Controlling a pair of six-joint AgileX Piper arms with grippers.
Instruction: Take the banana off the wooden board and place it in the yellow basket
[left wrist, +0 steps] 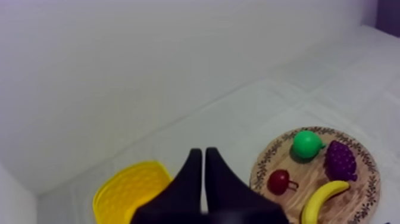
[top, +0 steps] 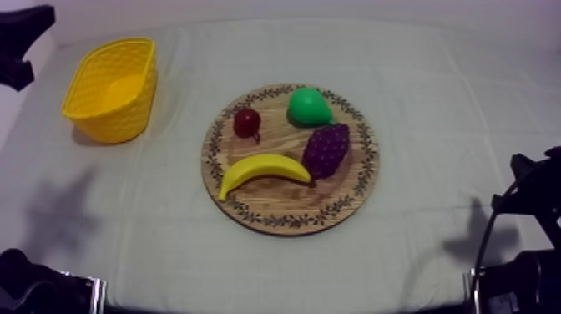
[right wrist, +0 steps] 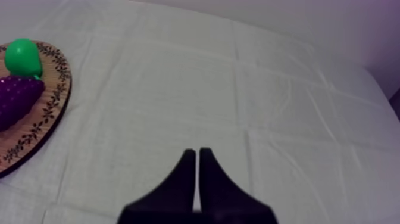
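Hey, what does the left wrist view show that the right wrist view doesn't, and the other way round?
Extra in the left wrist view: the basket, the small red fruit, the banana on the board, and the left end effector, shut on nothing. Extra in the right wrist view: the right end effector, shut on nothing. Shared: the board, pear, grapes and cloth.

Banana (left wrist: 324, 201) on board (left wrist: 364, 193) (left gripper (left wrist: 204, 151) closed)
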